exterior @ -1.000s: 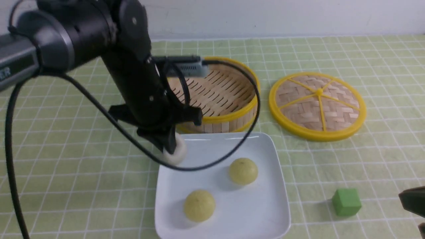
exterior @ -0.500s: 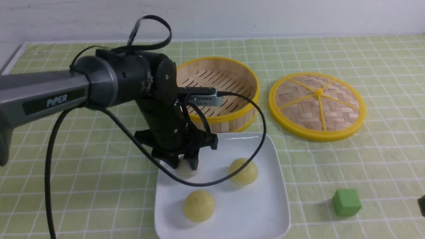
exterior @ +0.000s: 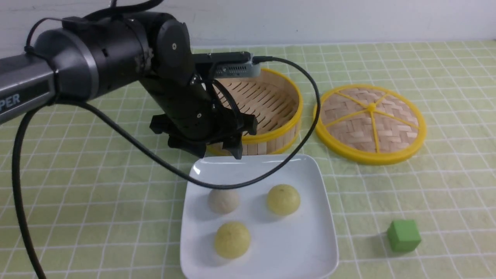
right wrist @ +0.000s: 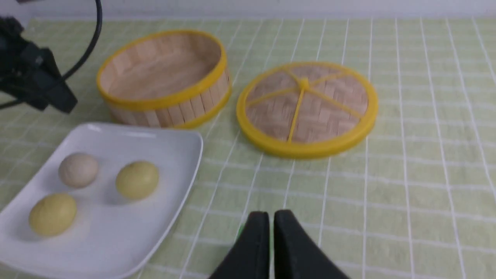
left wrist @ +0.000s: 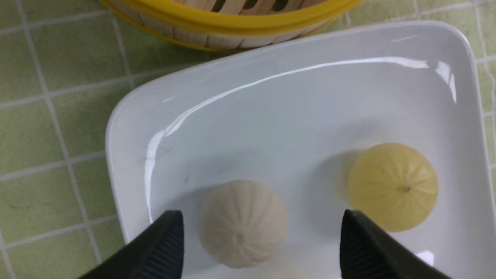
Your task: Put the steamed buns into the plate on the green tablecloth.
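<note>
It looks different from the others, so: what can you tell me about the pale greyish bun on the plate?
The greyish-white bun is a small smooth dome with faint pleats, dough-like in look. It sits upright on the white plate, in its far left part, apart from both yellow buns. The open left hand hangs above, not touching it.

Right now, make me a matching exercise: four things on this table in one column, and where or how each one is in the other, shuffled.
1. off-white bun
2. cube
3. lid
4. left gripper

A. open, above the plate
B. flat on the cloth, right of the steamer
C. on the plate
D. on the cloth, right of the plate

Pairs: 1-C, 2-D, 3-B, 4-A
</note>
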Robot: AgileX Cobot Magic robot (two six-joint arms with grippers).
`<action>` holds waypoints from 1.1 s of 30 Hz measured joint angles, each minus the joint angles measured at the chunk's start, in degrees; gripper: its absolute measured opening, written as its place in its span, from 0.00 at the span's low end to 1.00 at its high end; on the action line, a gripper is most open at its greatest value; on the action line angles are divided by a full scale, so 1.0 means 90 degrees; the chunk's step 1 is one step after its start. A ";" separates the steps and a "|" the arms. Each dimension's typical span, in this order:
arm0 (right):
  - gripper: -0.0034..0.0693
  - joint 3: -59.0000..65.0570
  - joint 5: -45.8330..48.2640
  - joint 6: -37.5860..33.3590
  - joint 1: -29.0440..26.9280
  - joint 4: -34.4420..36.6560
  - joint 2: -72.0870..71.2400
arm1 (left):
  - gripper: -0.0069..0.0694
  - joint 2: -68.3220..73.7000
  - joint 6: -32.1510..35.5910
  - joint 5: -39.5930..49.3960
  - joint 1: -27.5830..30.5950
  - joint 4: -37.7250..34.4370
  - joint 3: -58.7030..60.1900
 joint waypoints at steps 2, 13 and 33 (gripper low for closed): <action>0.10 0.0477 -0.0787 0.0011 0.0000 -0.0023 -0.0067 | 0.75 0.0000 0.0000 0.0067 0.0000 0.0000 0.0000; 0.03 0.0891 -0.1505 -0.0591 0.0000 0.0803 0.0062 | 0.16 0.0000 0.0226 0.0155 0.0000 0.0046 0.0000; 0.04 0.0904 -0.1527 -0.0701 0.0000 0.0834 0.0087 | 0.09 0.0000 0.0269 0.0169 0.0000 0.0204 0.0000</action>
